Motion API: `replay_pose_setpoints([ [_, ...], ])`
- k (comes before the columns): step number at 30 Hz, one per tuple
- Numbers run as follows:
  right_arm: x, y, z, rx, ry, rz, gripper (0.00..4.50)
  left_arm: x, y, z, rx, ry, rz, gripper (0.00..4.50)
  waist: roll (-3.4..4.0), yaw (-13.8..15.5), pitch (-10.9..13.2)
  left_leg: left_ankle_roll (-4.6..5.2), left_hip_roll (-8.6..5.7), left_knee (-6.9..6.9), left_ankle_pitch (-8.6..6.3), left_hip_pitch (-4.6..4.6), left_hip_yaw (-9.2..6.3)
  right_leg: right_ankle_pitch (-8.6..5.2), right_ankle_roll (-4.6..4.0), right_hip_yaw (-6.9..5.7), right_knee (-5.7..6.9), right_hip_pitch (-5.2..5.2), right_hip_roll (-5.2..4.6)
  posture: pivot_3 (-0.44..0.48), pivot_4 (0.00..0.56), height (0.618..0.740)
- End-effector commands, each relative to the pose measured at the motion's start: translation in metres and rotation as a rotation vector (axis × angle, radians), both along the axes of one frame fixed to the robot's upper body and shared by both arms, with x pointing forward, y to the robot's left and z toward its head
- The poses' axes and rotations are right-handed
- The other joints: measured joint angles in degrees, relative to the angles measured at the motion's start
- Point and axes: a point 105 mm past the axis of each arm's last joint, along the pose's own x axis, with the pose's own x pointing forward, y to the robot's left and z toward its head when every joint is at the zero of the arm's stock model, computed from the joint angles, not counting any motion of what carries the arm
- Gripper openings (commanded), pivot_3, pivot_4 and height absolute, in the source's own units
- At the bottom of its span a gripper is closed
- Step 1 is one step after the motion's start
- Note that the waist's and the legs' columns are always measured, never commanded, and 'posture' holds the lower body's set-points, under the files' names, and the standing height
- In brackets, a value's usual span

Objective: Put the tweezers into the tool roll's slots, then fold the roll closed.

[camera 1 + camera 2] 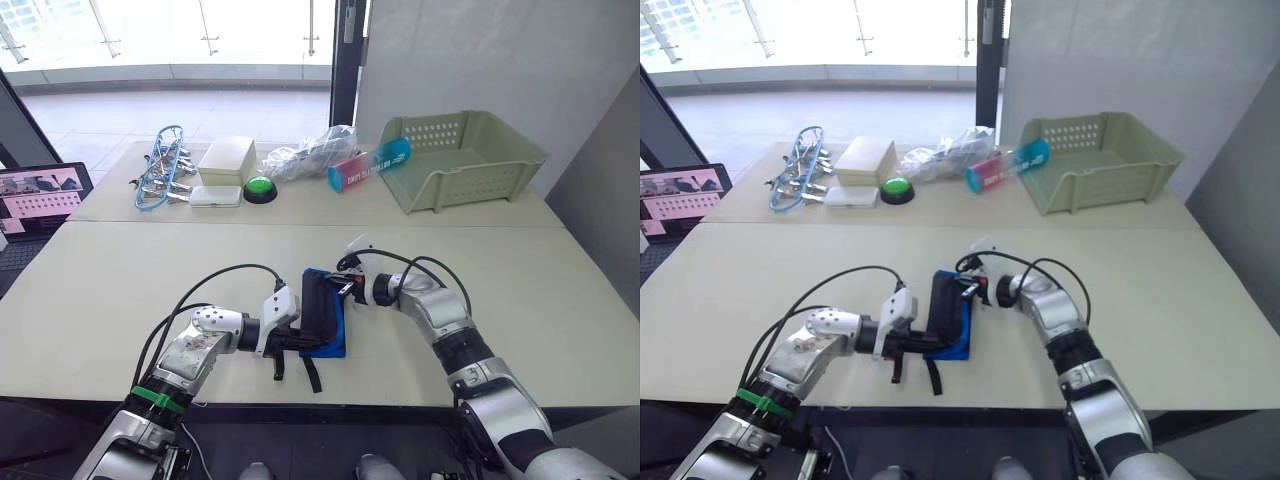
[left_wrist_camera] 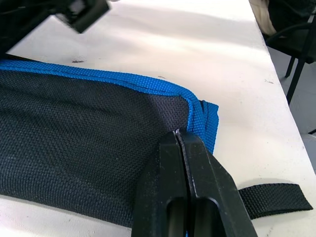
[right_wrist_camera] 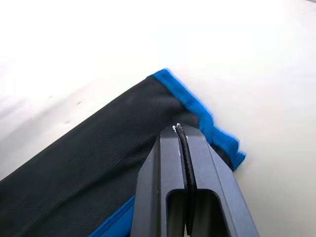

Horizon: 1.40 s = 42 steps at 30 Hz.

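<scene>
Near the surface's (image 1: 120, 290) front edge, folded roll (image 1: 323, 312) lying flat, left claw (image 2: 180, 148) clamped on one blue-edged corner, right claw (image 3: 181, 136) clamped on another, black strap (image 2: 272, 198) trailing loose

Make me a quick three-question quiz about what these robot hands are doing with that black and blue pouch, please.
1. True or false: both grippers are shut on the tool roll.
2. Which gripper holds the roll's side farther from the robot: A the left gripper, B the right gripper?
3. Fill in: the roll's loose black strap lies on the ____.

Key: 1 true: each wrist view shows closed fingers at a blue-edged corner. 2 B. 3 table, trailing from the roll's near edge toward the robot.
</scene>
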Motion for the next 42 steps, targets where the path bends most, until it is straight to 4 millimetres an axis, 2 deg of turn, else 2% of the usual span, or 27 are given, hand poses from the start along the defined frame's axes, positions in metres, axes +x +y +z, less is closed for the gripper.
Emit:
replay_pose_setpoints([
  [1, 0.011, -0.017, -0.016, -0.062, 0.03, -0.09, 0.0, -0.015, 0.004, -0.029, 0.068, 0.113, -0.001, 0.02, 0.0, 0.1, 0.0, 0.0, 0.0, 0.0, 0.0, 0.0, 0.0, 0.0, 0.0, 0.0, -0.01, -0.01, 0.0, 0.0, 0.15, 0.74],
  [6, 0.008, -0.012, 0.007, 0.007, -0.051, -0.029, 0.0, -0.009, 0.01, -0.023, 0.048, 0.089, 0.047, 0.02, 0.02, 0.2, 0.0, 0.0, -0.01, 0.0, 0.0, -0.13, 0.0, 0.0, 0.0, -0.01, -0.07, -0.04, -0.01, 0.0, 0.15, 0.74],
  [8, 0.001, -0.011, 0.026, 0.039, -0.128, 0.018, 0.0, -0.004, 0.013, -0.016, 0.012, 0.064, 0.085, 0.02, 0.07, 0.2, 0.0, 0.0, -0.01, 0.0, 0.0, -0.25, -0.01, 0.0, 0.01, -0.03, -0.06, -0.16, -0.01, 0.0, 0.15, 0.74],
  [10, -0.012, -0.014, 0.058, 0.141, -0.207, 0.039, 0.0, 0.002, 0.019, 0.002, -0.056, 0.001, 0.134, 0.02, 0.14, 0.3, 0.1, 0.0, -0.01, 0.01, 0.0, -0.39, -0.01, 0.0, 0.01, -0.04, -0.06, -0.29, -0.02, 0.0, 0.15, 0.74],
  [13, -0.033, -0.032, 0.088, 0.197, -0.284, 0.035, 0.0, 0.007, 0.033, 0.027, -0.129, -0.089, 0.211, 0.02, 0.26, 0.2, 0.2, 0.0, -0.01, 0.08, 0.0, -0.93, -0.02, 0.0, -0.01, -0.01, 0.09, -0.92, -0.02, 0.0, 0.15, 0.74],
  [15, -0.051, -0.057, 0.098, 0.225, -0.298, -0.004, 0.0, 0.015, 0.053, 0.05, -0.155, -0.18, 0.317, 0.02, 0.28, 0.3, 0.3, -0.02, -0.01, 0.12, 0.02, -1.23, -0.05, 0.01, -0.02, -0.04, 0.17, -1.21, -0.02, 0.0, 0.15, 0.74],
  [17, -0.067, -0.085, 0.097, 0.201, -0.296, -0.048, 0.0, 0.016, 0.072, 0.071, -0.19, -0.241, 0.398, 0.02, 0.25, 1.0, 0.3, -0.02, 0.0, 0.13, 0.02, -1.27, -0.08, 0.02, -0.02, -0.08, 0.15, -1.22, -0.02, 0.0, 0.15, 0.74],
  [20, -0.085, -0.12, 0.089, 0.157, -0.26, -0.128, 0.0, 0.013, 0.096, 0.09, -0.2, -0.292, 0.483, 0.02, 0.21, 1.9, 0.4, -0.02, -0.06, 0.11, 0.02, -1.42, -0.09, 0.01, -0.02, -0.1, 0.02, -1.27, -0.1, 0.0, 0.15, 0.74],
  [23, -0.102, -0.163, 0.075, 0.132, -0.209, -0.244, 0.85, 0.004, 0.134, 0.096, -0.151, -0.323, 0.585, 0.83, 0.2, 2.1, 0.4, -0.02, -0.09, 0.09, 0.01, -1.45, -0.07, 0.01, -0.01, -0.09, -0.05, -1.28, -0.14, 0.0, 0.15, 0.74],
  [24, -0.109, -0.185, 0.068, 0.117, -0.2, -0.302, 1.21, 0.0, 0.157, 0.095, -0.134, -0.326, 0.65, 1.16, 0.21, 2.1, 0.4, -0.02, -0.09, 0.08, 0.01, -1.45, -0.06, 0.01, -0.01, -0.09, -0.05, -1.29, -0.14, 0.0, 0.15, 0.74],
  [25, -0.115, -0.198, 0.064, 0.105, -0.196, -0.339, 1.49, -0.004, 0.171, 0.094, -0.124, -0.326, 0.692, 1.44, 0.2, 2.0, 0.5, -0.01, -0.09, 0.07, 0.01, -1.41, -0.05, 0.01, -0.01, -0.08, -0.05, -1.29, -0.13, 0.0, 0.15, 0.74],
  [27, -0.126, -0.241, 0.055, 0.062, -0.23, -0.455, 2.21, -0.013, 0.215, 0.093, -0.069, -0.361, 0.81, 2.18, 0.16, 1.9, 0.5, -0.01, -0.08, 0.04, 0.01, -1.41, -0.03, 0.0, -0.03, -0.07, -0.07, -1.32, -0.12, 0.0, 0.15, 0.74],
  [29, -0.136, -0.263, 0.05, 0.027, -0.246, -0.5, 2.84, -0.02, 0.235, 0.093, -0.053, -0.362, 0.864, 2.78, 0.11, 1.8, 0.6, -0.01, -0.08, 0.05, 0.01, -1.39, 0.0, -0.01, -0.03, -0.07, -0.06, -1.33, -0.12, 0.0, 0.15, 0.74],
  [31, -0.141, -0.275, 0.048, 0.029, -0.253, -0.523, 3.56, -0.028, 0.249, 0.088, -0.042, -0.329, 0.9, 3.46, 0.1, 1.7, 0.7, -0.01, -0.08, 0.07, 0.01, -1.38, 0.04, -0.01, -0.03, -0.04, -0.07, -1.31, -0.13, 0.0, 0.15, 0.74],
  [34, -0.147, -0.29, 0.04, 0.004, -0.248, -0.56, 4.5, -0.042, 0.283, 0.07, 0.011, -0.272, 0.995, 4.46, 0.1, 1.4, 0.7, -0.02, -0.07, 0.06, 0.01, -1.24, 0.09, -0.01, -0.02, 0.04, -0.04, -1.23, -0.12, 0.0, 0.15, 0.74],
  [38, -0.146, -0.293, 0.039, 0.002, -0.259, -0.564, 4.5, -0.05, 0.3, 0.058, 0.062, -0.245, 1.044, 4.46, 0.07, 1.5, 0.7, -0.03, -0.04, -0.05, 0.0, -1.14, 0.18, -0.03, -0.03, 0.1, -0.06, -1.19, -0.1, 0.0, 0.15, 0.74],
  [42, -0.144, -0.296, 0.036, -0.009, -0.253, -0.575, 4.5, -0.047, 0.301, 0.06, 0.049, -0.238, 1.055, 4.46, 0.0, 1.8, 0.7, -0.03, -0.04, -0.03, 0.01, -1.17, 0.17, -0.03, -0.04, 0.08, -0.05, -1.18, -0.11, 0.0, 0.15, 0.74],
])
